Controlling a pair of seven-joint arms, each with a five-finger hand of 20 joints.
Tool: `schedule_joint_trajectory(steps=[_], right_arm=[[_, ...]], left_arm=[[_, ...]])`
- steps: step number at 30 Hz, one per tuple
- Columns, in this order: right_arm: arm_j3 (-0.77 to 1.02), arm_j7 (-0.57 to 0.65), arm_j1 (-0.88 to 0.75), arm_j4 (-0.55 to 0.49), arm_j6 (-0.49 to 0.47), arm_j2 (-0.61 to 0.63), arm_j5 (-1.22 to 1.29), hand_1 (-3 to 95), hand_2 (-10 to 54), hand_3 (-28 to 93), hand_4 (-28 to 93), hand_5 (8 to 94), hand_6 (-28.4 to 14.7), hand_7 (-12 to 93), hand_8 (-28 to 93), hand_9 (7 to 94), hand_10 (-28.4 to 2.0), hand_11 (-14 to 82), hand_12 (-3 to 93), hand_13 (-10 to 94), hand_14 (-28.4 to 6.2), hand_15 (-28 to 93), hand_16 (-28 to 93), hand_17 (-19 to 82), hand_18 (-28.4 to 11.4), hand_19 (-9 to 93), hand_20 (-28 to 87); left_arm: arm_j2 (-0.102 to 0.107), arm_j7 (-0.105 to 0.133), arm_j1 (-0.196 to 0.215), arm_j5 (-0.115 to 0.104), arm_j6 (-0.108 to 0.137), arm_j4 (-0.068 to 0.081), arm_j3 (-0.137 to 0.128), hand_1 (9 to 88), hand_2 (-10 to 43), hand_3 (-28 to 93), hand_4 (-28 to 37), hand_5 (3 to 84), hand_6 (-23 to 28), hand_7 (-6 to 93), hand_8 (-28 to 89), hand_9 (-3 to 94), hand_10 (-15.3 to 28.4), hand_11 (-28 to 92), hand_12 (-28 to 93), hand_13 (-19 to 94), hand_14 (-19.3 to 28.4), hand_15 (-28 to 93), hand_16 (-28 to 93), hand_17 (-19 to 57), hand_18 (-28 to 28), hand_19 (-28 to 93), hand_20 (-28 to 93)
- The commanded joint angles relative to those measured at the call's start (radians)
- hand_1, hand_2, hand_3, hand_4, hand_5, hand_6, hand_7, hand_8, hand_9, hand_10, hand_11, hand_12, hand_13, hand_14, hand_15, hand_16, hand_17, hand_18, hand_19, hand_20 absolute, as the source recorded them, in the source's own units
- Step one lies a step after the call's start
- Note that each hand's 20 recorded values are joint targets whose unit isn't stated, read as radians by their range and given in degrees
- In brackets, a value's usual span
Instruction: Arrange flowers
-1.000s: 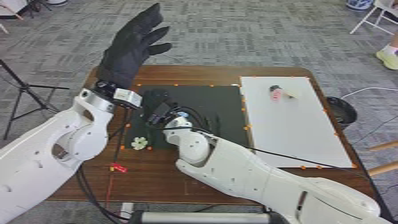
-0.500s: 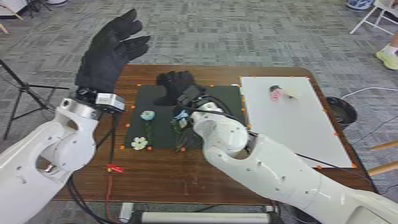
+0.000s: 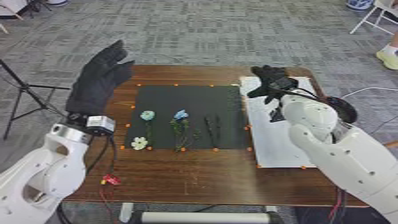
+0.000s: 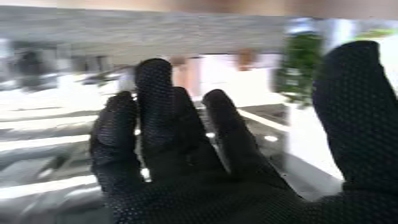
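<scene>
On black mat (image 3: 195, 93): pale-blue flower (image 3: 147, 115), bluer flower (image 3: 181, 114), both green-stemmed; white flower (image 3: 139, 143); dark stems (image 3: 212, 131). Right hand (image 3: 274, 83) over white board (image 3: 274, 147), fingers extended. Left hand (image 3: 92, 86) raised, fingers straight.

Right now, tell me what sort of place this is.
Probably a robotics lab or demo room: a cabled robot arm, a tripod and grey carpet around a wooden table.

Blue flower (image 3: 181, 114) on black mat (image 3: 182, 94).
</scene>
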Motion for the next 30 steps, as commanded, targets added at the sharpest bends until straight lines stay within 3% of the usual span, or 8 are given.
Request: schedule_joint_trajectory(steps=[1,7,13,23,30], right_arm=[[-0.034,0.05,0.026,0.084,0.066,0.033,-0.072,22.1,-9.5,81,-28,30.2,-7.5,15,-6,30.7,-15.7,16.5,25.1,34,-14.6,74,20,18,-22.1,78,56],[-0.101,0.095,0.059,0.168,0.165,0.03,-0.125,24.0,-9.5,82,-28,41.4,-4.6,22,-10,42.4,-13.5,27.3,23.9,41,-13.3,75,20,22,-21.1,80,55],[-0.099,0.136,0.076,0.206,0.161,0.038,-0.137,24.7,-9.5,83,-28,42.1,-4.6,24,-11,42.3,-13.6,29.1,23.7,41,-13.2,75,21,22,-21.1,81,55],[-0.155,0.097,0.094,0.248,0.14,0.004,-0.129,24.4,-9.5,82,-28,44.0,-4.4,26,-11,43.8,-13.3,31.1,24.1,42,-13.2,75,21,22,-20.9,81,55],[-0.206,0.088,0.128,0.312,0.154,-0.06,-0.149,24.6,-9.5,81,-28,48.8,-2.2,33,-14,46.7,-12.3,41.8,27.8,44,-12.0,76,23,23,-20.4,81,55]], left_arm=[[-0.014,-0.023,0.012,-0.001,0.006,-0.005,0.012,27.4,-3.9,66,-25.4,24.0,1.9,16.6,-8,18.5,10.1,15,17,16,13.4,25,5,-10.9,19.1,36,11],[-0.011,-0.018,0.031,0.0,0.015,-0.011,0.004,27.4,-4.0,66,-25.3,24.0,1.8,16.2,-8,18.5,10.0,15,17,16,13.4,25,5,-10.9,19.0,36,12],[-0.007,-0.015,0.035,0.0,0.017,-0.01,0.006,27.4,-4.0,66,-25.4,24.0,1.9,16.1,-8,18.5,10.0,14,18,16,13.4,24,6,-10.9,19.0,36,12],[-0.004,-0.01,0.083,0.0,0.024,-0.027,-0.022,27.4,-4.0,66,-25.5,24.0,1.8,16.0,-8,18.6,9.9,14,18,16,13.4,24,6,-10.9,19.0,36,12],[-0.008,-0.013,0.065,0.0,0.017,-0.021,-0.011,27.4,-3.8,66,-25.3,24.0,1.8,15.6,-8,18.6,9.9,14,18,16,13.3,24,6,-10.9,19.0,36,12]])
